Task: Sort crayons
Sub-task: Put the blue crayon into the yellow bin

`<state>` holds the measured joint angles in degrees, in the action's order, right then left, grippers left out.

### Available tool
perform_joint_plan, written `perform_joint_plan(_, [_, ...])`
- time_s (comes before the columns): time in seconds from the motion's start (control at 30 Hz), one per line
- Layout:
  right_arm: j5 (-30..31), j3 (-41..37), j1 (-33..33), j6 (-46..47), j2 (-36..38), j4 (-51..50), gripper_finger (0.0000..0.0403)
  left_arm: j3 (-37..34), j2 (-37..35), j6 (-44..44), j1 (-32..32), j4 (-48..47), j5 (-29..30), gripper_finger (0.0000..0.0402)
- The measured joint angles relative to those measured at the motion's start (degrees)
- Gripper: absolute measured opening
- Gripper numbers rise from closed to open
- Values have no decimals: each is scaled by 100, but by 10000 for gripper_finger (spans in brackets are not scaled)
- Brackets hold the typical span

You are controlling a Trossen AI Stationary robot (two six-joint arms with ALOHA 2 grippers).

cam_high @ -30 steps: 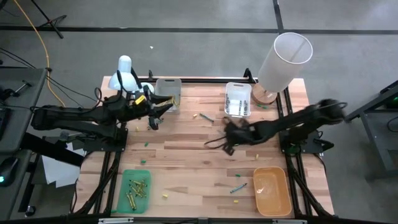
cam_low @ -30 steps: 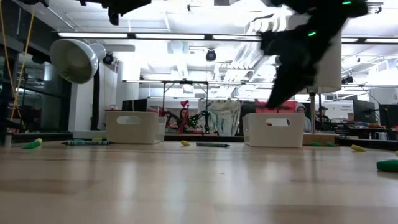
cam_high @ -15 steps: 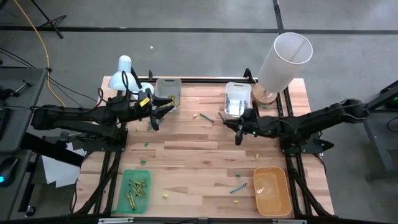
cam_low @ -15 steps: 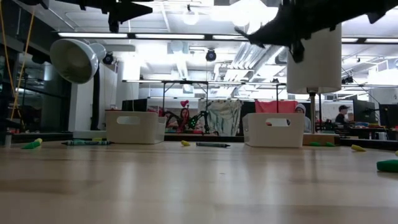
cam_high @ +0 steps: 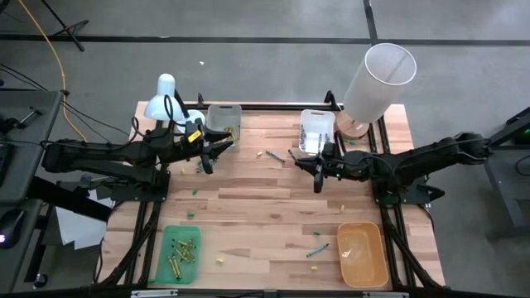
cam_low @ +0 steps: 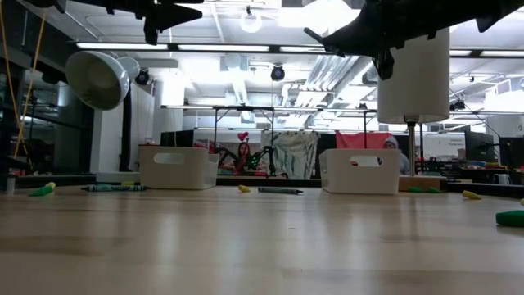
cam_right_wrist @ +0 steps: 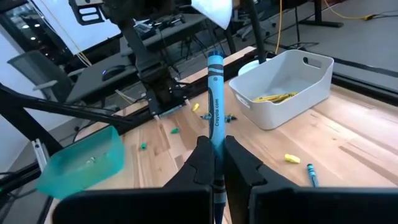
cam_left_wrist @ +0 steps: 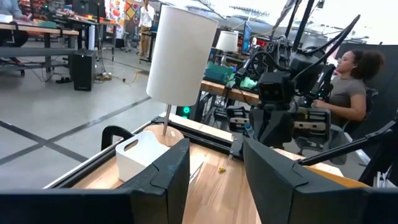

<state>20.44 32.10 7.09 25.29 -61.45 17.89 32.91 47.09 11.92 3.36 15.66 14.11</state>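
"Above the middle of the table, what did you have?"

"I had the right gripper hanging beside the white bin at the far right, its fingers pinched on a blue crayon that stood straight out past the tips."

"And the other arm?"

"My left gripper hung just beside the second white bin, the one with yellow crayons in it. Its fingers stood spread, with nothing between them."

"Where was the rest?"

"Loose crayons lay on the wood between the two bins, one more near the orange tray. I saw several lying in the green tray at the near left corner. A white lamp stood at the far right corner."
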Motion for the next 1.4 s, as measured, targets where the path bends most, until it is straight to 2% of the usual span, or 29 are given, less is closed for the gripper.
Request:
perform_joint_plan(0.1, [-23,2,0,151,0,0,1,1,0,2,0,-23,0,140])
perform_joint_plan(0.27, [-497,5,0,342,0,79,0,0,0,2,0,-117,0,140])
perform_joint_plan(0.4, [-1280,9,67,1115,0,124,0,0,0,0,0,-123,0,140])
perform_joint_plan(0.5, [-2026,9,404,1841,0,129,0,1,0,0,0,-127,0,140])
perform_joint_plan(0.57, [-2365,9,775,2406,0,128,0,0,0,-1,0,-129,0,140])
perform_joint_plan(0.67, [-2463,9,1531,3365,0,14,0,1,0,-2,0,-129,0,140])
perform_joint_plan(0.9, [-2140,10,3572,5872,0,-616,0,2,0,-6,0,-129,0,140])
perform_joint_plan(1.03, [-2026,12,4513,7271,-75,-824,0,2,0,-7,0,-131,0,140])
perform_joint_plan(1.1, [-2038,100,4858,7956,-150,-1222,0,2,0,-7,0,-133,0,140])
perform_joint_plan(1.2, [-2062,470,5166,8577,-287,-2354,0,2,0,-9,0,-135,0,140])
perform_joint_plan(1.4, [-1464,1901,5094,8983,-695,-5521,0,2,0,-305,0,-139,0,140])
